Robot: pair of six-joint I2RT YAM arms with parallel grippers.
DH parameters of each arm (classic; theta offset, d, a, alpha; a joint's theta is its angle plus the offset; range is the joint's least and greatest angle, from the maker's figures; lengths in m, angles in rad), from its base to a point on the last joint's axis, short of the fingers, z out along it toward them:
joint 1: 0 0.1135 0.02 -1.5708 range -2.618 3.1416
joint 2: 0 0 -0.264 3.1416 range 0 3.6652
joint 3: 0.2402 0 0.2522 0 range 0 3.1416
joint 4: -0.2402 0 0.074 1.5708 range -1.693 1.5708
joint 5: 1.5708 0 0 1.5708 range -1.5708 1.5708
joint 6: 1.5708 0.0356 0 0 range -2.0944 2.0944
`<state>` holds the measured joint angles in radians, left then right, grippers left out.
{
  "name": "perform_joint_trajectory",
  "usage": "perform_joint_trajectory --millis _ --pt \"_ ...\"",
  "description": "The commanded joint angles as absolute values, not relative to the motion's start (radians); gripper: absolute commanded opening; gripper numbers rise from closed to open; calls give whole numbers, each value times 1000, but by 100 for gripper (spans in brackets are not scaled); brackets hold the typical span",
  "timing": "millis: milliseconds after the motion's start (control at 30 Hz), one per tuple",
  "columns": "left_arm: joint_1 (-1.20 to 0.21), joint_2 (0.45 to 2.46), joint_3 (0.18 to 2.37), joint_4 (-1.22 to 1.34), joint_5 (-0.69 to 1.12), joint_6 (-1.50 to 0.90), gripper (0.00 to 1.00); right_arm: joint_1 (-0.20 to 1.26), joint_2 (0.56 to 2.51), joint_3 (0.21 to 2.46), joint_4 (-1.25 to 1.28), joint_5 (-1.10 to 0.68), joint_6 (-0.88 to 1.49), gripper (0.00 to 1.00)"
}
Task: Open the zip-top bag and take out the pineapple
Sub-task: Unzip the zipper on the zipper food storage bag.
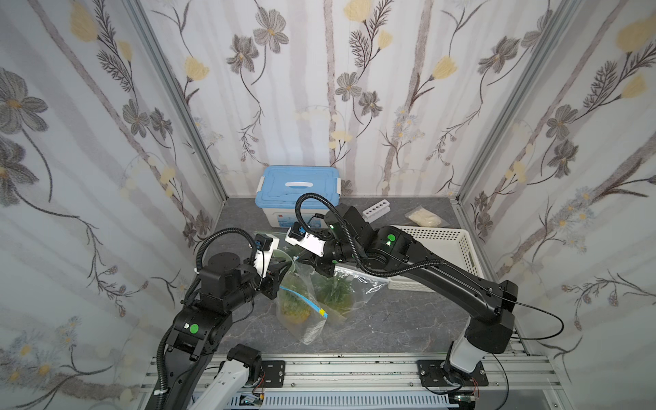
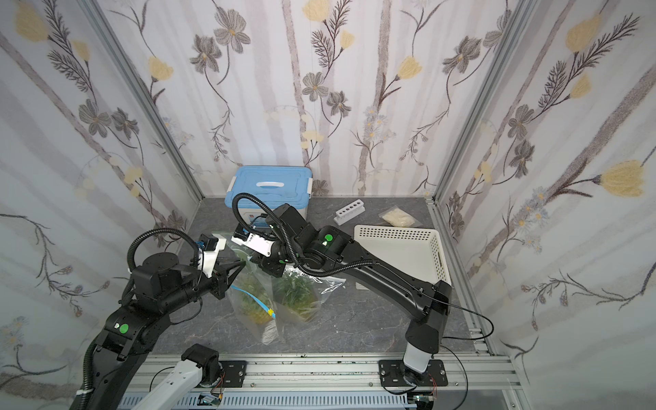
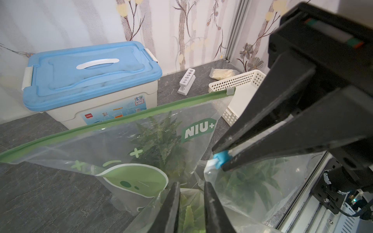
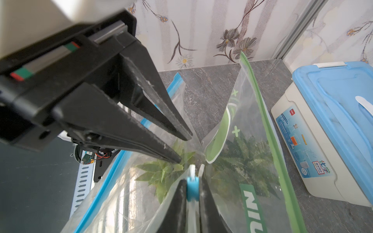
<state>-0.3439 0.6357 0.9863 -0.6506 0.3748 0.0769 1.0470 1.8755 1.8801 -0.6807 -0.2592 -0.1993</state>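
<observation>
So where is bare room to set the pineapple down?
Bare tabletop between the bags and front rail, and between the blue-lidded box and left wall. Crowded at centre: left claw at the bags, right claw on the blue slider.

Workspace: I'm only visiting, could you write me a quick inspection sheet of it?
Surface: dark marbled tabletop.
Job's things: pineapple inside blue-zip bag.
Clutter: green-zip bag, blue-lidded box, tube rack, white basket, small packet.
Grippers: right gripper shut on blue slider; left gripper open astride that bag's edge.
Cables: black hoses loop over both arms.
Surroundings: floral walls.
</observation>
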Motion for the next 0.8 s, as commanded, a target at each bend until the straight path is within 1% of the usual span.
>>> perform_joint_trajectory --millis 0,67,167,233,533,667,767 --pt "-343 637 984 -606 417 78 29 1049 1870 1885 -660 -270 -215 10" --pt "-343 633 983 -601 437 76 34 1049 1870 1884 -660 -274 -217 8" --pt "-341 625 979 -584 462 71 37 1051 1870 1880 -660 -277 -220 7" --pt "-339 623 974 -573 471 69 37 1052 1869 1877 -661 -282 -223 7" --pt "-330 647 960 -533 520 60 29 1057 1815 1786 -624 -291 -255 2" --pt "-327 650 959 -527 561 68 29 1057 1786 1744 -607 -307 -279 2" --pt "-325 650 954 -521 625 84 29 1057 1754 1701 -589 -339 -312 2"
